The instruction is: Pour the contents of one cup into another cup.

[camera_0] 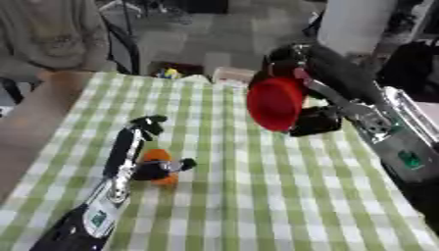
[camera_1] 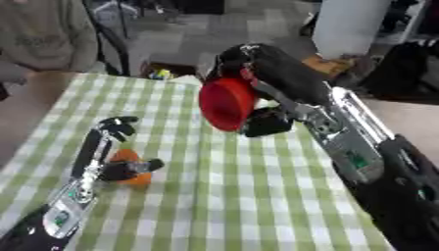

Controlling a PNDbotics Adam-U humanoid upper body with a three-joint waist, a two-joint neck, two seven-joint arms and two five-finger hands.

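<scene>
A red cup (camera_0: 275, 103) hangs in the air above the middle of the checked table, tipped on its side with its open mouth facing me. My right hand (camera_0: 296, 66) is shut on it, fingers wrapped over its top and thumb below. An orange cup (camera_0: 158, 166) stands on the table at the left. My left hand (camera_0: 146, 147) is curled round the orange cup, thumb across its front and fingers reaching up behind it. What the orange cup holds is hidden.
The green-and-white checked cloth (camera_0: 249, 196) covers the table. Small objects lie at the far edge, among them a yellow-and-blue thing (camera_0: 168, 73) and a pale box (camera_0: 231, 74). A person in a grey top (camera_0: 51, 34) sits at the far left corner.
</scene>
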